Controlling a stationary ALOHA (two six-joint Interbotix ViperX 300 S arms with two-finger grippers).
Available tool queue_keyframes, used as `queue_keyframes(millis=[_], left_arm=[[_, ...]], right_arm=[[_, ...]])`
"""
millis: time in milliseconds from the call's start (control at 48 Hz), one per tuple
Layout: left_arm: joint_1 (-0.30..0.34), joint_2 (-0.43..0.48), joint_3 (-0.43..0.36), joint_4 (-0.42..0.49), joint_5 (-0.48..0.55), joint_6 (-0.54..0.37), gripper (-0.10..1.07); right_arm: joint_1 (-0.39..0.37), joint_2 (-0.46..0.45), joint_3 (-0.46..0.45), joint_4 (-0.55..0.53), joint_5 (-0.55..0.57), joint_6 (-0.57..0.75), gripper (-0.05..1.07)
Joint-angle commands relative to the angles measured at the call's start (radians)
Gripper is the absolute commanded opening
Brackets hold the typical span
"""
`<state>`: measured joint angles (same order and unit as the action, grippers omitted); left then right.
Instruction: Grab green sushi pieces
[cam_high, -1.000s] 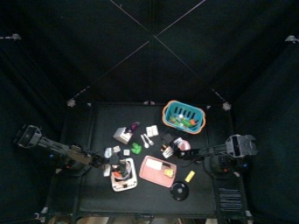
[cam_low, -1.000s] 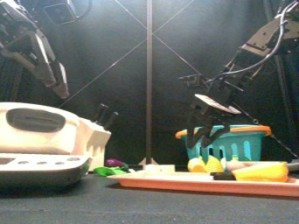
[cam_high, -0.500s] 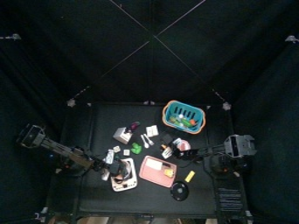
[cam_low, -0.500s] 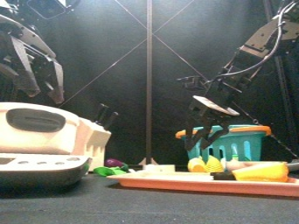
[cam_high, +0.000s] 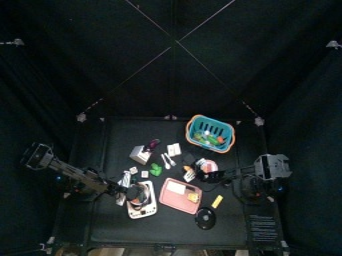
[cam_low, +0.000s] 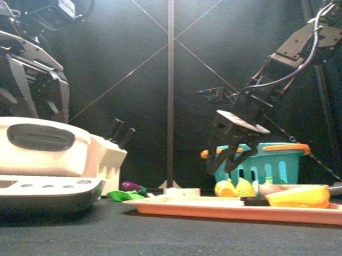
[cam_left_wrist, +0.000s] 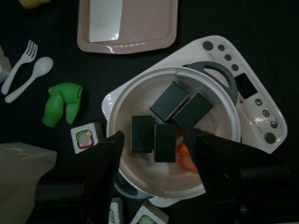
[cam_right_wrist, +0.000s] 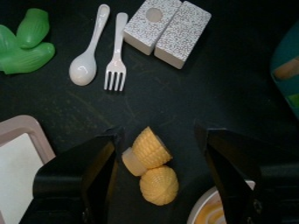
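Your left gripper (cam_left_wrist: 155, 162): jaws spread wide, empty, poised over white bowl (cam_left_wrist: 142, 98) of scale-like appliance (cam_left_wrist: 233, 87). Four green sushi pieces (cam_left_wrist: 163, 122) in bowl, directly between jaws: two upright blocks with long axis along jaws, two tilted diagonally, touching each other. One orange bit (cam_left_wrist: 187, 151) beside them. Outside left jaw: one green leafy piece (cam_left_wrist: 62, 102), one fork (cam_left_wrist: 19, 66), one spoon (cam_left_wrist: 33, 74).

Right gripper (cam_right_wrist: 158, 175): wide open, empty. Two yellow corn pieces (cam_right_wrist: 152, 162) between jaws.

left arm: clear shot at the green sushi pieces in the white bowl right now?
Probably yes. The left gripper hangs open directly over the green sushi pieces in the white bowl, with nothing between them; the orange piece crowds one side.
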<state>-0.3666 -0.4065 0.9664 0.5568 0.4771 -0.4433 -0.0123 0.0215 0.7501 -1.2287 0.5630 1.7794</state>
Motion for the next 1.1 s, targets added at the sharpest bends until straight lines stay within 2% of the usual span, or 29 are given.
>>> queue_keyframes(millis=[0, 417, 708, 1083], left_arm=[[-0.003, 0.006, -0.029, 0.009, 0.017, 0.002, 0.91], [-0.023, 0.034, -0.032, 0.008, 0.034, 0.006, 0.91], [-0.023, 0.044, -0.037, 0.040, 0.069, 0.006, 0.91], [-0.023, 0.057, -0.037, 0.037, 0.061, 0.006, 0.91]], right_arm=[[-0.002, -0.014, -0.020, -0.005, 0.000, 0.000, 0.95], [-0.002, -0.011, -0.023, -0.005, -0.003, 0.000, 0.95], [-0.006, -0.002, -0.029, -0.005, -0.011, 0.000, 0.95], [-0.006, 0.003, -0.034, -0.006, -0.012, 0.000, 0.95]])
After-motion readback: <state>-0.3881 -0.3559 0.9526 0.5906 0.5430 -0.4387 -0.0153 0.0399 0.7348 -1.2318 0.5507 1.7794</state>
